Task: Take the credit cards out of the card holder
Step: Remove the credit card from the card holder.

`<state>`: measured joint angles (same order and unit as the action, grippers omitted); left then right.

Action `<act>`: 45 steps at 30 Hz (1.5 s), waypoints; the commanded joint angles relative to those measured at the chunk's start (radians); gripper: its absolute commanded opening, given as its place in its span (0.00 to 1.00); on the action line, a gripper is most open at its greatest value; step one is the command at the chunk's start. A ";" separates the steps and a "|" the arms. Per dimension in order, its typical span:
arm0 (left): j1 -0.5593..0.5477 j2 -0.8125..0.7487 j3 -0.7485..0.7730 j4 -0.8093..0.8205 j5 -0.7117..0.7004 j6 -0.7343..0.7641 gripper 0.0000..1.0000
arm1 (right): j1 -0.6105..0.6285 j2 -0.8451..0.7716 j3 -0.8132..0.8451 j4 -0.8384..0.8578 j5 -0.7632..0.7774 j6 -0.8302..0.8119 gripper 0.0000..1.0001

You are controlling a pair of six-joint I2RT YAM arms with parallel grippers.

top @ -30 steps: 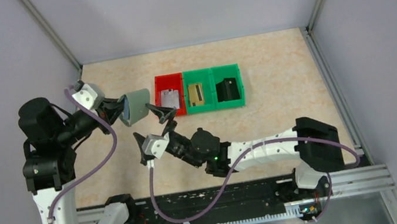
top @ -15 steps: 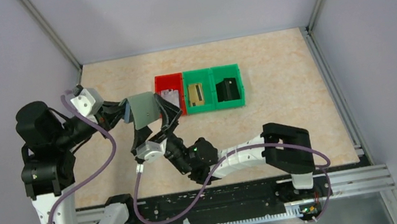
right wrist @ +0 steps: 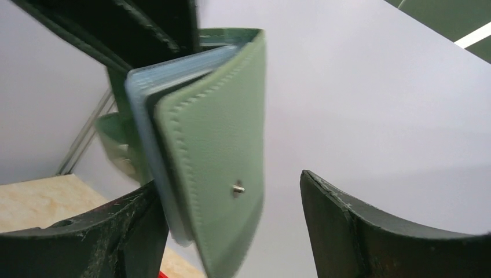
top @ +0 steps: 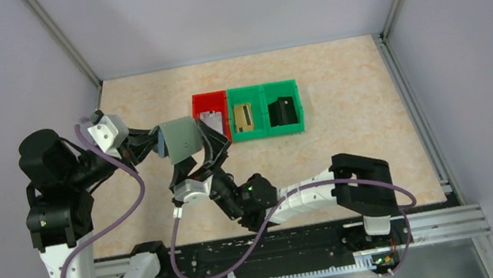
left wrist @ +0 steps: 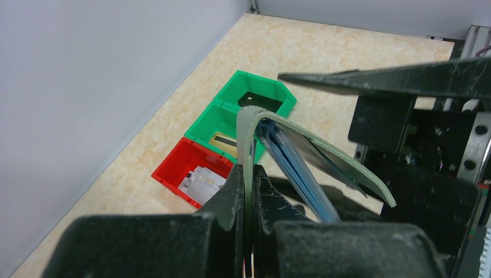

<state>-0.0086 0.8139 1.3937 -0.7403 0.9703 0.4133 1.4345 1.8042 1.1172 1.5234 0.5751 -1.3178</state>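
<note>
Holder: the card holder [top: 181,138] hangs in the air at centre-left of the overhead view, just left of the red bin [top: 208,101], fanned part-open.
Left end effector: the left end effector [left wrist: 248,174] is clenched edge-on over one cover of the holder, at the bottom centre of its own view.
Right end effector: the right end effector [right wrist: 228,179] is released, jaws wide, one on either side of the free cover. I can't tell whether either finger touches it.
Credit cards: I judge they sit inside the pale blue pockets [right wrist: 142,104]. I can't pick one out for certain, nor count them.
Handling, holder: soft and light, I'd say. The free cover arches under its own weight in the left wrist view, so it will likely flex away from a push.
Handling, cards: probably thin, stiff and slick, held snugly by the sleeves.
Where to grip: on a card's exposed short edge, pinching both flat faces and drawing straight along the pocket mouth, not across it.
Risk: catching a sleeve along with the card, or twisting the holder in its one-cover pinch.
Worktop: the worktop [top: 338,81] is beige, speckled, flat and smooth-looking, with the green bins [top: 280,87] beside the red one at upper centre.
Room: plain pale walls on three sides, metal posts in the far corners.
</note>
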 commanded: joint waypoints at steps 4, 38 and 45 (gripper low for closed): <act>0.002 -0.021 -0.014 -0.014 0.020 0.017 0.00 | 0.000 -0.180 -0.056 0.199 0.050 0.019 0.73; 0.002 -0.086 -0.117 0.057 -0.030 0.070 0.68 | -0.035 -0.405 0.071 -0.779 -0.067 0.823 0.00; 0.002 -0.211 -0.281 0.309 -0.039 -0.105 0.95 | -0.102 -0.526 0.056 -0.981 -0.247 1.138 0.00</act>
<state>-0.0078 0.6323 1.1252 -0.5827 0.9123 0.4126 1.3556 1.3872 1.1294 0.5976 0.4419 -0.3946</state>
